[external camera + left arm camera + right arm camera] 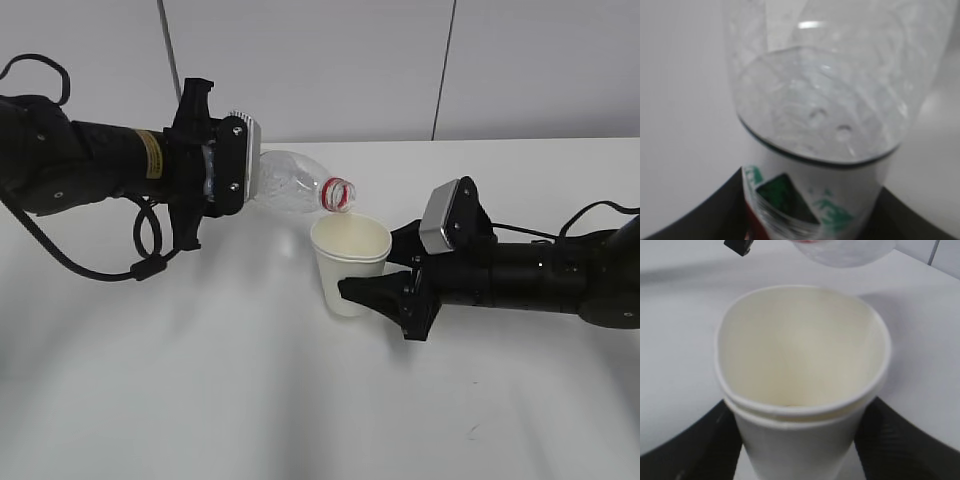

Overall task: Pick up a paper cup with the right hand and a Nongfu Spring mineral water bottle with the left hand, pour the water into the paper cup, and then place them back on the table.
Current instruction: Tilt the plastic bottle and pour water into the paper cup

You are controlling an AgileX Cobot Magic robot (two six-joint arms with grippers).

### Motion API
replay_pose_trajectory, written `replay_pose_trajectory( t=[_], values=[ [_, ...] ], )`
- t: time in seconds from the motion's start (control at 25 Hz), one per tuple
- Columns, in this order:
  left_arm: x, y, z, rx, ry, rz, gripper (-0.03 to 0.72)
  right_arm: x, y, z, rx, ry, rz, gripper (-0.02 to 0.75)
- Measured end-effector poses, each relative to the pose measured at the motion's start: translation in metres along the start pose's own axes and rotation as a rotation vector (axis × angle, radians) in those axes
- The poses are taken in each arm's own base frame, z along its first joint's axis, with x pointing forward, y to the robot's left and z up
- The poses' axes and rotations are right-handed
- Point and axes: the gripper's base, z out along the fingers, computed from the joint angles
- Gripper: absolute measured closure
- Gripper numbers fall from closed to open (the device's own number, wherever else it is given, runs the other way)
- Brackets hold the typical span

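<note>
Paper cup [349, 262] clamped in right pincer [372, 291]; left pincer [215, 170] grips tilted bottle [296, 183].

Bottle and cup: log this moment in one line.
phase: pouring | left hand: bottle tipped, mouth over paper cup | right hand: holding cup

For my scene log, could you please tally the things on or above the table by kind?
Paper cup: 1
Nongfu Spring mineral water bottle: 1
Robot arms: 2, the left hand and the right hand
Total: 4
</note>
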Motion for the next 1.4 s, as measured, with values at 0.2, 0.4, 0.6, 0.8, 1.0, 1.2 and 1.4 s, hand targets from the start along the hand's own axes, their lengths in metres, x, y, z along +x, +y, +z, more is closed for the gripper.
replay_pose_trajectory(
  t=[0.2,0.4,0.6,0.8,1.0,1.2,1.4],
  values=[
    [0.001,0.001,0.000,-0.011,0.011,0.017,0.323,0.000,0.001,0.000,-0.014,0.004,-0.009,0.253],
    [0.002,0.004,0.000,-0.042,0.028,0.056,0.323,0.001,0.001,0.000,-0.014,0.011,-0.009,0.253],
    [0.002,0.009,0.000,-0.096,0.029,0.082,0.323,0.000,0.000,0.001,-0.012,0.014,-0.014,0.253],
    [0.000,0.013,-0.001,-0.140,0.010,0.110,0.323,0.000,-0.001,0.001,-0.011,0.012,-0.016,0.253],
    [0.000,0.013,-0.001,-0.149,0.009,0.157,0.323,-0.001,-0.002,0.001,-0.001,0.009,-0.010,0.253],
    [0.000,0.014,-0.001,-0.150,0.010,0.177,0.323,-0.001,-0.002,0.001,0.004,0.007,-0.006,0.253],
    [0.000,0.014,-0.001,-0.153,0.009,0.190,0.323,-0.001,-0.002,0.001,0.005,0.007,-0.006,0.253]
  ],
)
